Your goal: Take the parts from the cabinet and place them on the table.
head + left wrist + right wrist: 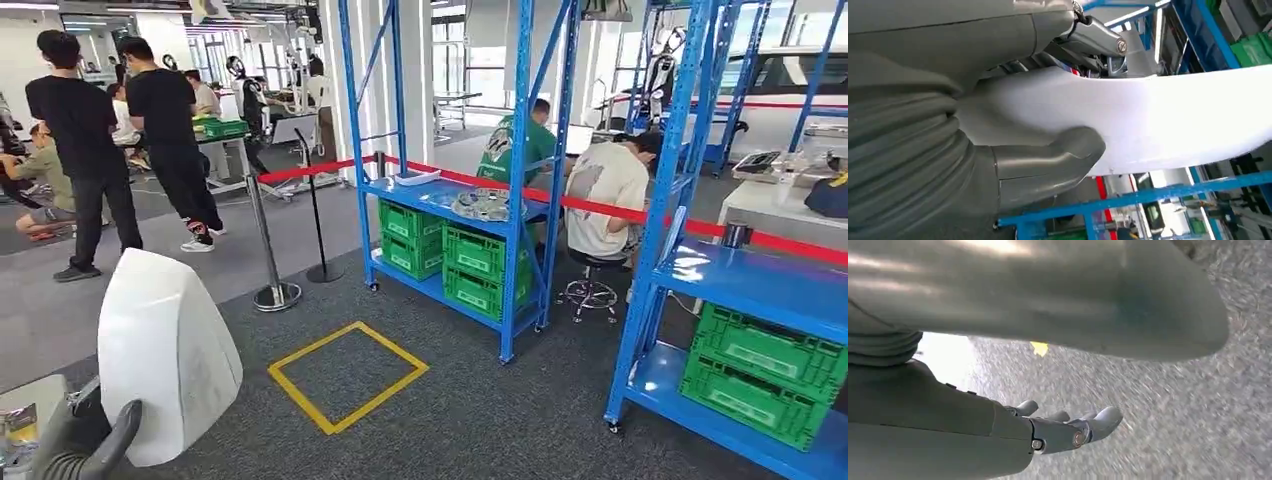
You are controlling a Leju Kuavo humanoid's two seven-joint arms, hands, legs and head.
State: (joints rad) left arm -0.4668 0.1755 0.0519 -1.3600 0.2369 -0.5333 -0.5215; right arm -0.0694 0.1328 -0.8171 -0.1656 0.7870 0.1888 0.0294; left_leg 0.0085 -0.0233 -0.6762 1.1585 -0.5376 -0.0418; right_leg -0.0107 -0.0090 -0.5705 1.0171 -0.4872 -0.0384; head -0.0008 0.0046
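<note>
Blue shelving (520,180) lines the workshop as the left hand (998,165) clamps a white panel (165,350), seemingly stiff, light and smooth, at its edge; the right hand (1063,430) hangs empty, fingers (1105,417) loosely extended.

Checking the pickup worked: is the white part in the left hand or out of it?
In it. The left hand grips the white part, thumb pressed on its face.

Grey carpet (520,400) floor, blue shelving racks (520,180), bright windows.
</note>
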